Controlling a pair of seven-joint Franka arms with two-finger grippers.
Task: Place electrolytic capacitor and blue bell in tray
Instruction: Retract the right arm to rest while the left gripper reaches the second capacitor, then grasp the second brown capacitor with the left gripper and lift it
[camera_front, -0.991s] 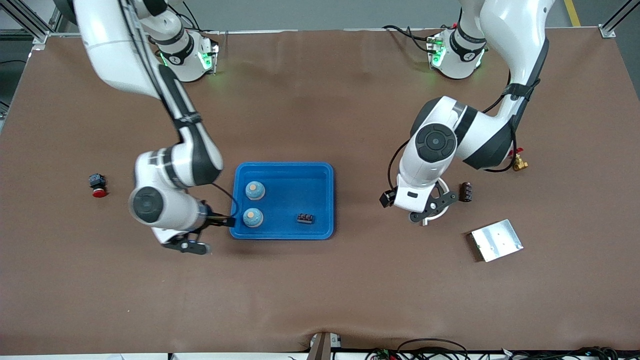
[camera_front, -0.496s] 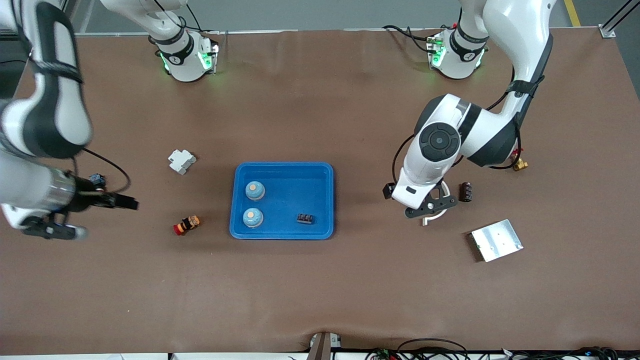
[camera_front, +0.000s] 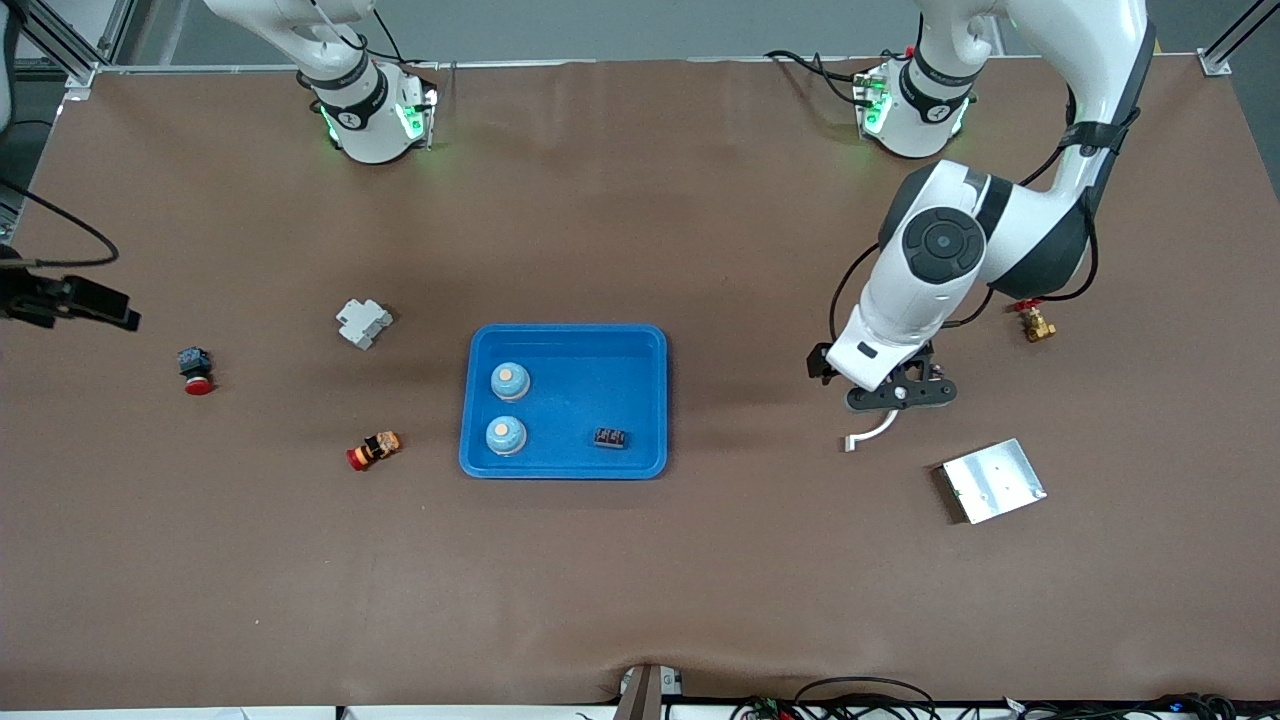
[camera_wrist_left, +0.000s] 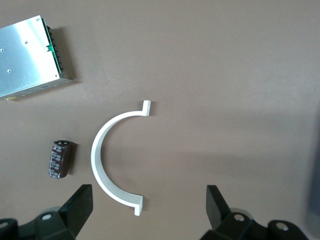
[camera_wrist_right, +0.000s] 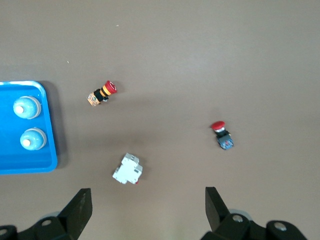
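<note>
Two blue bells (camera_front: 509, 380) (camera_front: 505, 435) sit in the blue tray (camera_front: 563, 465) w/ a small black terminal block (camera_front: 610, 437). Left gripper (camera_wrist_left: 145, 210) hangs over the table, jaws wide, holding nothing; white C-shaped bracket (camera_wrist_left: 107, 160) lies between its fingers' line of sight, electrolytic capacitor (camera_wrist_left: 59, 158) just beside that, silver power supply (camera_wrist_left: 30, 57) nearby. Front view hides the capacitor under the left arm. Right gripper (camera_wrist_right: 145, 210) also wide open, empty, over a white breaker (camera_wrist_right: 127, 169), w/ two red pushbuttons (camera_wrist_right: 102, 93) (camera_wrist_right: 221, 134) on the table below.
</note>
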